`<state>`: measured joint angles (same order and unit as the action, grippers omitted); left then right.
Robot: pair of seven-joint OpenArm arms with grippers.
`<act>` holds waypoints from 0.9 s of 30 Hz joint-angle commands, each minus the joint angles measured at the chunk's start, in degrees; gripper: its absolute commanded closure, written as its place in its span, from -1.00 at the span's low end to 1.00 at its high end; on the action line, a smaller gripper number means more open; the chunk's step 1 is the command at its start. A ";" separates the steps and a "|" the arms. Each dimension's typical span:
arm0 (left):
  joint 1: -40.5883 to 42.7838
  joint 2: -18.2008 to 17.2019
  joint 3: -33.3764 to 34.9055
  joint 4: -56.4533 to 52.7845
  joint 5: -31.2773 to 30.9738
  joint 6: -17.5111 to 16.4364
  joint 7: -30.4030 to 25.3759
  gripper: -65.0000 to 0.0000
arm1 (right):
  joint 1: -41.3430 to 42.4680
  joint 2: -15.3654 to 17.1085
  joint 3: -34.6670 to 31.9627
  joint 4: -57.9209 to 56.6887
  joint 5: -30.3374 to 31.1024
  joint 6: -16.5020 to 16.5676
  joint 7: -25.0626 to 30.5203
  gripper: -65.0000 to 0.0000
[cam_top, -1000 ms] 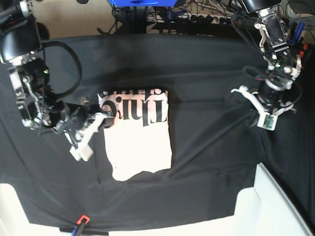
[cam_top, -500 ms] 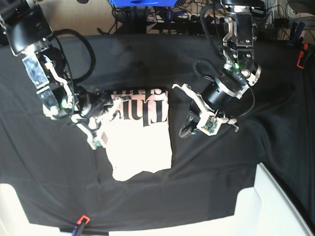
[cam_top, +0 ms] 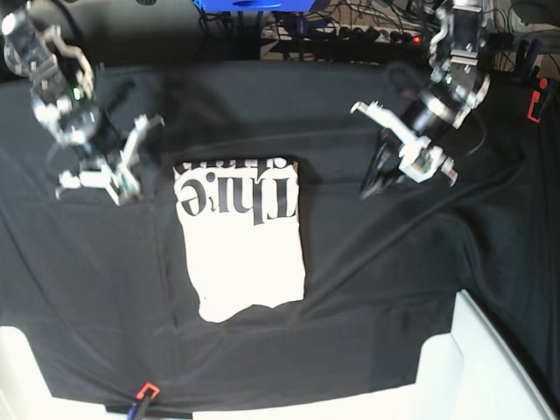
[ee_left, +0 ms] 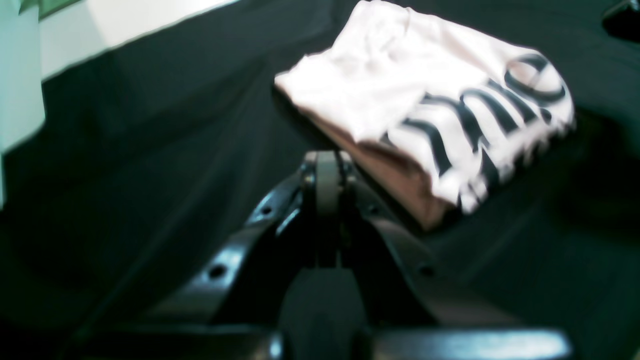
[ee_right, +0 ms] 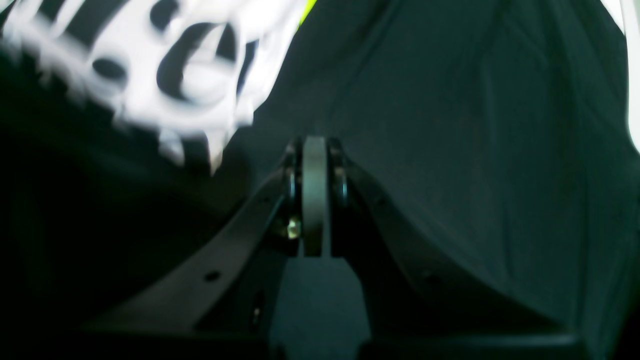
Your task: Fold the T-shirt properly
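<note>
T-shirt (cam_top: 242,236) folded into rectangle, centre of frame on black worktop cloth (cam_top: 394,289) | left tool (cam_top: 381,174) pressed together, empty | right tool (cam_top: 111,159) pressed together, empty | fold looks nearly done, bottom edge uneven

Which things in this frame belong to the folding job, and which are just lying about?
Job:
- T-shirt, folded, lettering up
- left gripper, shut, empty
- right gripper, shut, empty

Lying about:
- black table cloth
- cables behind the table
- red-and-black clip
</note>
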<state>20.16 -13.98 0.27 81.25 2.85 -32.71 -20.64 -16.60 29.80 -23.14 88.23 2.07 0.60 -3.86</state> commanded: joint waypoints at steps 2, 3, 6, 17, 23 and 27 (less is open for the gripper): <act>2.74 -1.80 -2.08 -1.21 -0.96 4.27 -7.62 1.00 | -3.49 -0.66 5.25 -1.94 -2.11 -1.00 7.33 0.95; 3.79 -2.24 -2.78 -2.70 -0.96 6.12 -10.78 1.00 | -5.25 -1.63 7.53 -3.08 -2.90 -1.00 10.67 0.95; 5.99 -3.39 -4.01 -6.40 -0.96 7.87 -17.73 1.00 | -9.03 -3.56 11.31 -5.10 -6.15 -0.91 18.85 0.95; 13.46 -2.95 -10.34 -16.42 12.31 8.05 -35.31 1.00 | -20.98 -8.31 17.55 -5.63 -10.11 -0.82 31.68 0.95; 14.61 -1.19 -13.77 -21.43 13.46 8.05 -40.41 1.00 | -25.11 -8.13 17.55 -5.72 -10.11 -0.82 32.74 0.95; 14.08 -0.92 -13.33 -22.75 13.46 8.05 -40.32 1.00 | -25.47 -8.31 17.29 -5.63 -10.11 -0.82 32.74 0.95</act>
<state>33.82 -14.50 -12.97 57.98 17.34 -24.82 -59.20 -41.45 20.88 -5.96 81.89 -8.14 0.19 27.20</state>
